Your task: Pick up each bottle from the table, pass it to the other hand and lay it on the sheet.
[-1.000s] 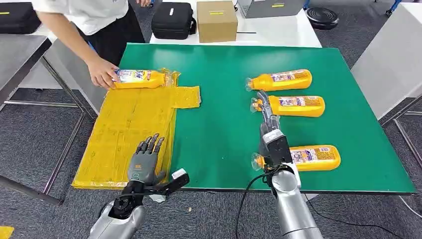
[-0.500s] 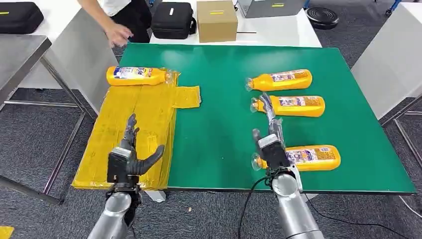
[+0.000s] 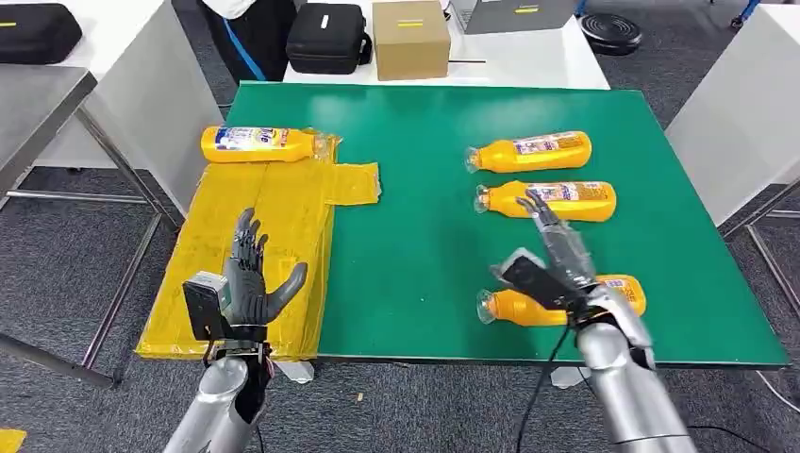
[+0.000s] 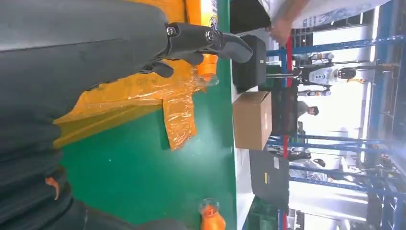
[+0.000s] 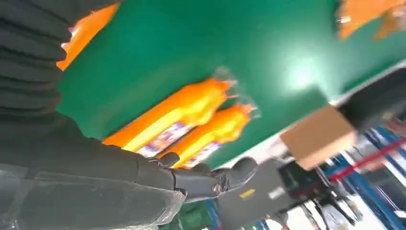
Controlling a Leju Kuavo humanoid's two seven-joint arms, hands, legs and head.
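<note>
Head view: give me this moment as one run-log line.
left hand: open over sheet | right hand: open above nearest bottle | one bottle on sheet | three on table

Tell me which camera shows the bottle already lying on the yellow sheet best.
The head view: the bottle on the sheet lies there whole, label up, at the far end of the yellow sheet. The left wrist view catches just a strip of it behind the left hand. In the right wrist view I cannot pick it out.

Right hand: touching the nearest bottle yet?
Cannot tell. In the head view the right hand overlaps the nearest bottle, fingers spread and reaching past it, but its height over the bottle is unclear. The blurred right wrist view doesn't settle it.
</note>
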